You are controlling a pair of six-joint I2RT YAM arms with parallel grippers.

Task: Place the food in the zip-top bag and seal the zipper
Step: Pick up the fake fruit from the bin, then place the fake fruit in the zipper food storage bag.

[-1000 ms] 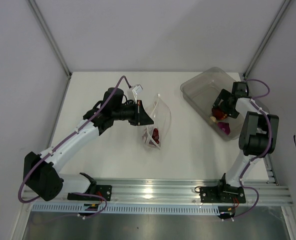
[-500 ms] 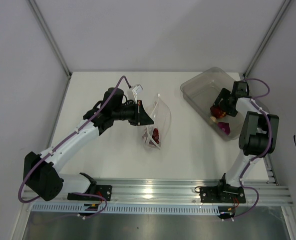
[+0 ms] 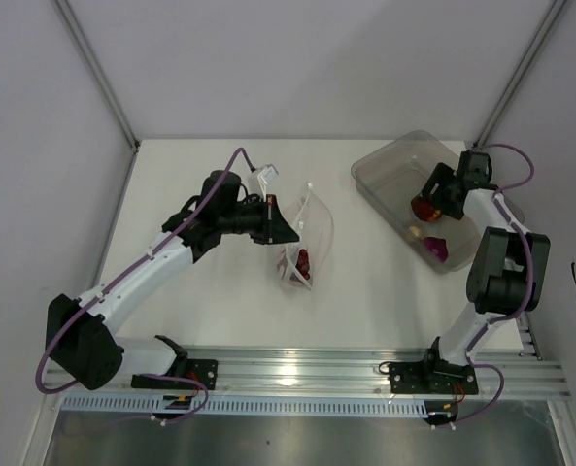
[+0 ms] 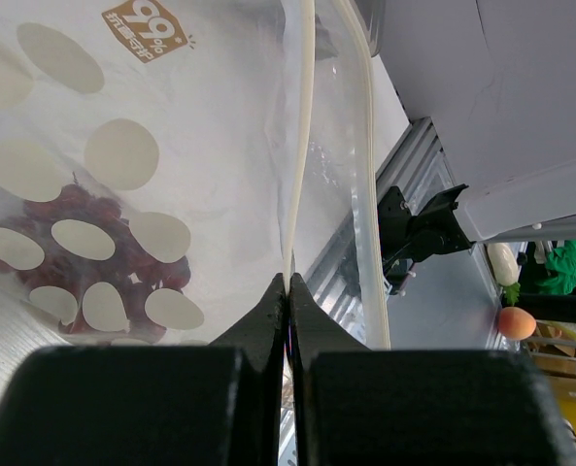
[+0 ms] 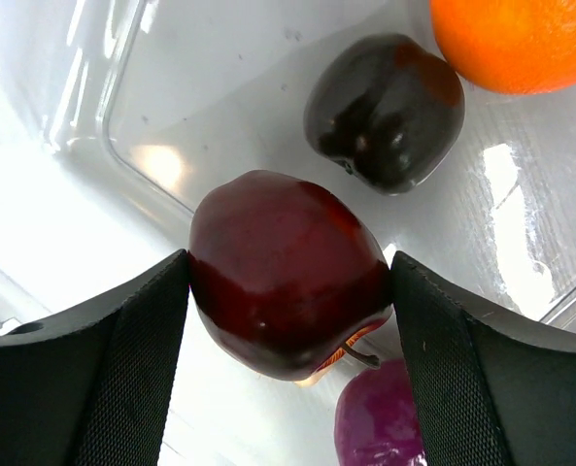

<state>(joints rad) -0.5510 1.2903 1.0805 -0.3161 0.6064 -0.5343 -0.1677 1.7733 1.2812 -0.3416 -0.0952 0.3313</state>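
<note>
Dark-red fruit [image 5: 284,286] — within the right claw [image 5: 289,267]

Two arms, each gripper closed on something
The left arm [image 3: 142,272] runs from the lower left of the frame up toward the centre, almost straight, and the left gripper [image 3: 286,229] points to the right; in the wrist view its fingers [image 4: 263,325] are pressed together on the thin edge of the zip-top bag [image 4: 122,194]. The right arm [image 3: 501,262] stands at the right side, bent at the elbow; the right gripper [image 3: 425,206] points to the lower left, its fingers [image 5: 132,369] clamped on a dark red fruit [image 5: 283,262]
</note>
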